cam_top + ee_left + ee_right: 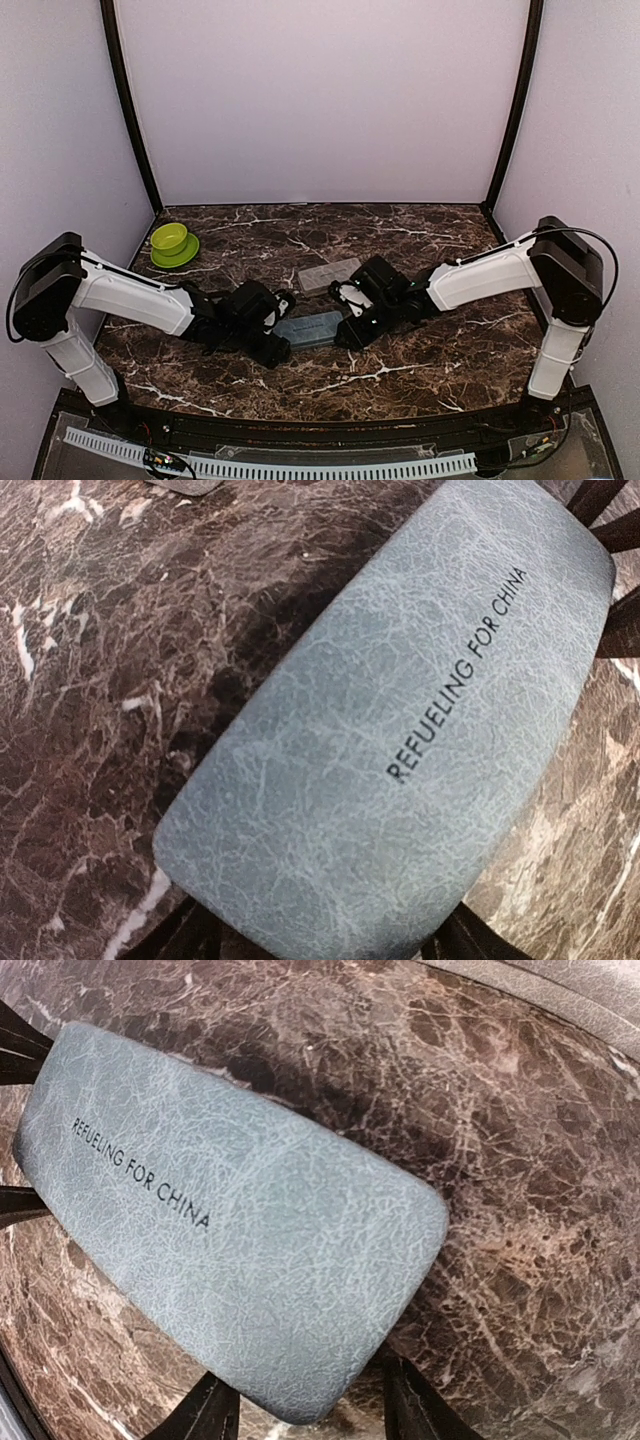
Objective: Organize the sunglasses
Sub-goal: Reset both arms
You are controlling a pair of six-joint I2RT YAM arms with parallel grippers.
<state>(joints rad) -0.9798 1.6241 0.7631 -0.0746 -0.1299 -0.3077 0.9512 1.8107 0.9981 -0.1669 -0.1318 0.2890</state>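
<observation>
The left claw (281, 340) and the right claw (347, 330) are set at opposite ends of a blue-grey, leather-textured rectangular case (312, 328) printed with "REFUELING FOR CHINA". In each wrist view the claw's dark fingers (190, 935) are seen spread, with an end of the case between them. Whether either claw is clenched on the case or merely straddles it cannot be told.

The case lies shut and flat on the dark brown marble-patterned bench (420, 380), midway between the left and right edges and nearer the near edge. A second, pale grey rectangular case (328, 273) is set just beyond it towards the far edge. A lime-green bowl on a matching saucer (172, 243) is placed near the far left corner.

No sunglasses are seen in any view. They may be inside the shut cases, but that cannot be confirmed.

The step in hand is judged to be the handling of the blue-grey case by both claws, either opening it or settling it after closing. For the next move, one end would have to be held steady while the lid is worked, so that the case is not slid across the bench.
</observation>
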